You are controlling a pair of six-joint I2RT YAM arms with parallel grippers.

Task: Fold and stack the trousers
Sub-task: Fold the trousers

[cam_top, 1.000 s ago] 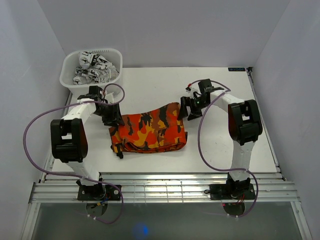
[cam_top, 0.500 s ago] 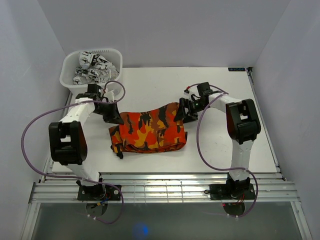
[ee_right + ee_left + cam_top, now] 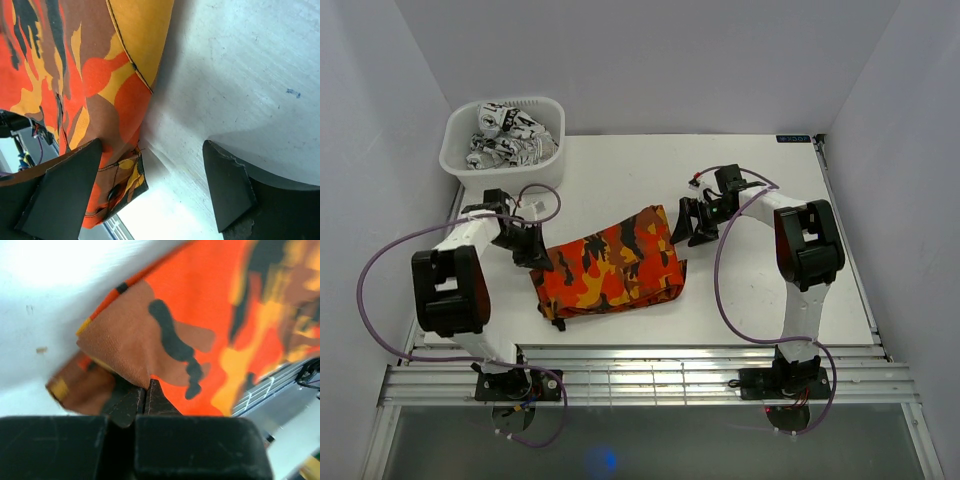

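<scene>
The orange camouflage trousers (image 3: 610, 265) lie folded and tilted on the white table (image 3: 760, 300). My left gripper (image 3: 533, 255) is shut on their left edge. In the left wrist view the fingertips (image 3: 146, 390) pinch a brown fold of the trousers (image 3: 210, 305). My right gripper (image 3: 688, 222) is open at the trousers' upper right corner. In the right wrist view its jaws (image 3: 150, 180) stand wide apart. One finger (image 3: 65, 190) is over the edge of the trousers (image 3: 100, 75), the other (image 3: 227, 185) over bare table.
A white basket (image 3: 503, 135) holding black-and-white cloth stands at the far left corner. Grey walls close in both sides. A metal rail (image 3: 650, 375) runs along the near edge. Purple cables loop beside both arms.
My left gripper has moved nearer and left, dragging the trousers' left edge with it. The trousers have shifted left and turned. The right gripper has barely moved.
</scene>
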